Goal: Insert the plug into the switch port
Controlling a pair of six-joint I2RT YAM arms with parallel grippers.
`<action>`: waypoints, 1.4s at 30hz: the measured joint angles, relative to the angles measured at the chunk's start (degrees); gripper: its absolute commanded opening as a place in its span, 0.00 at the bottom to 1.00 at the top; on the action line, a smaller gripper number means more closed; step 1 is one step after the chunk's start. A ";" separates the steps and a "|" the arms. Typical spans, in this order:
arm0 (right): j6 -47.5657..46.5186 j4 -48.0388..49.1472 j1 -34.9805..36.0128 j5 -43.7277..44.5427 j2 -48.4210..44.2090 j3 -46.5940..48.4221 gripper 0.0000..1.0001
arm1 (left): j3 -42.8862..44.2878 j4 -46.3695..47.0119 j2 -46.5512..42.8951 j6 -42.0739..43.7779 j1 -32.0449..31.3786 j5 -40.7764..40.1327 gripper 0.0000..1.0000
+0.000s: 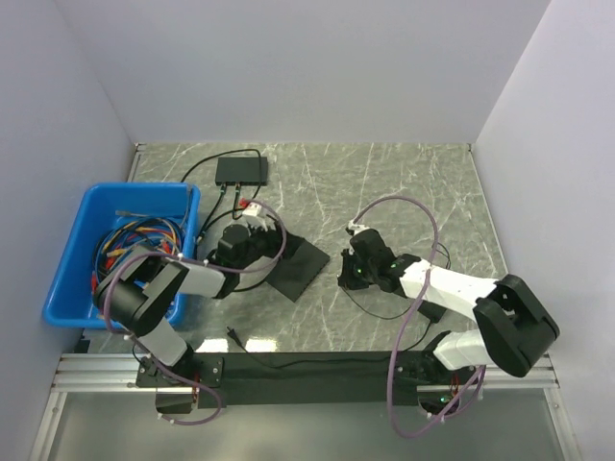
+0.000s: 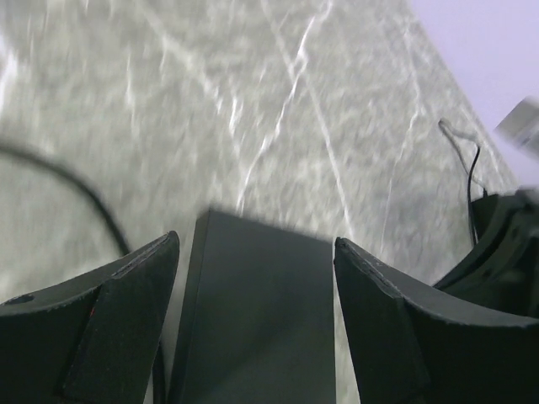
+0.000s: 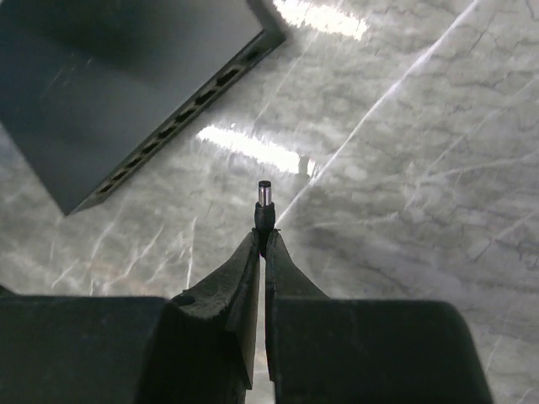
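Grey-veined marble, plug held short of the ports

Right gripper [image 3: 264, 237] was pinched tight on the small dark barrel plug [image 3: 264, 195], metal tip poking out above the marble tabletop [image 3: 404, 168], apart from the switch ports [image 3: 206, 95] lining the flat black rectangular box [image 3: 126, 76]. Only the left wrist view showed the left gripper [image 2: 257, 242] spread wide, straddling that box; contact unclear. Overhead revealed plain white walls [image 1: 317, 67] and a blue plastic bin [image 1: 144, 188] of coloured wires [image 1: 135, 235].
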 measured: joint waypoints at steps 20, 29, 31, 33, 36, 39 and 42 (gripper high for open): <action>-4.07 -9.01 0.37 5.86 14.29 16.35 0.00 | 19.30 -9.62 16.65 2.45 2.49 7.30 0.77; -6.82 -12.79 0.37 5.49 18.38 17.88 0.00 | 19.26 -8.87 19.32 2.43 2.51 8.96 0.76; -7.13 -12.79 0.39 5.42 19.06 18.95 0.00 | 19.23 -7.85 19.82 2.45 2.51 9.29 0.76; -7.37 -12.74 0.48 5.38 19.32 19.41 0.00 | 19.17 -7.30 20.00 2.47 2.51 9.53 0.76; -7.76 -12.79 0.85 5.29 19.39 19.56 0.00 | 18.80 -6.67 20.04 2.47 2.51 9.86 0.75; -8.00 -12.83 1.22 5.29 19.41 19.65 0.00 | 18.25 -5.81 20.04 2.47 2.51 10.47 0.75; -8.04 -12.83 1.49 5.31 19.41 19.85 0.00 | 17.99 -5.22 20.13 2.47 2.51 10.75 0.75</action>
